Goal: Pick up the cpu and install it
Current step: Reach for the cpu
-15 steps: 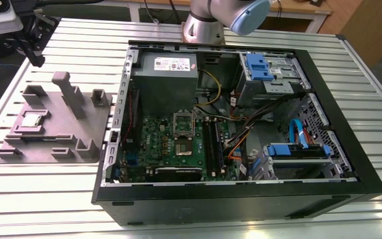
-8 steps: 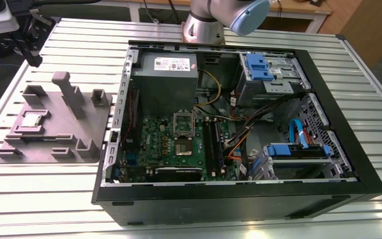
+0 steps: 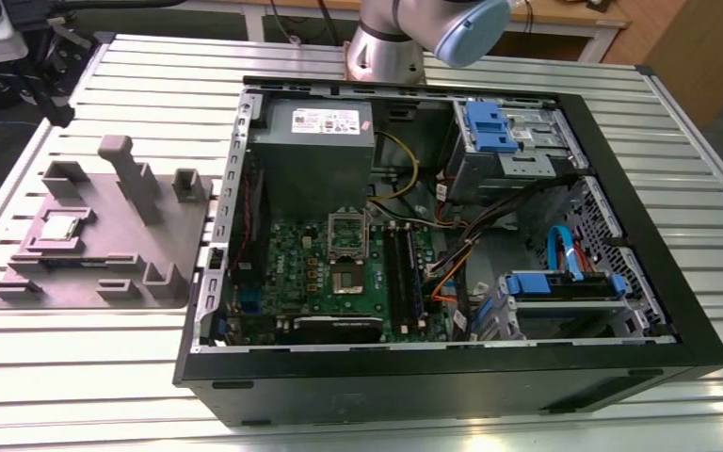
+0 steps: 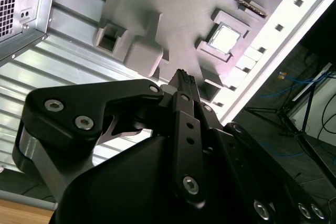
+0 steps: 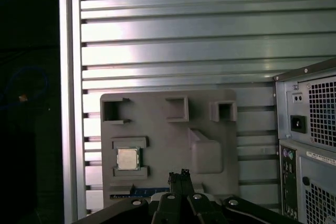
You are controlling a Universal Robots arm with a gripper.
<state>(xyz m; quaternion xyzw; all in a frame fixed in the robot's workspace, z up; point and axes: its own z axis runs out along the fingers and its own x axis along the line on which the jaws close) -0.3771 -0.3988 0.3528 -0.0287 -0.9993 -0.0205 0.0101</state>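
The cpu (image 3: pixel 63 226), a small square chip with a silver top, lies in a recess of the grey holder block (image 3: pixel 148 254) on the table, at the exterior view's left of the open computer case (image 3: pixel 462 377). Both wrist views show the cpu (image 5: pixel 127 158) (image 4: pixel 224 39) in its recess on the holder (image 5: pixel 157 114) (image 4: pixel 173 9). My gripper (image 5: pixel 179 176) (image 4: pixel 182 77) hangs high above the holder's edge, well clear of the chip. Its fingers are shut together with nothing between them. Inside the case, the motherboard (image 3: pixel 298 268) carries the cpu socket (image 3: pixel 346 275).
The grey power supply (image 3: pixel 313 141) sits at the case's back wall, with blue drive cages (image 3: pixel 500 132) (image 3: pixel 563 287) and loose cables (image 3: pixel 462 254) beside the board. One tall post rises from the holder. The slatted table (image 3: pixel 148 85) ends near the holder's left side.
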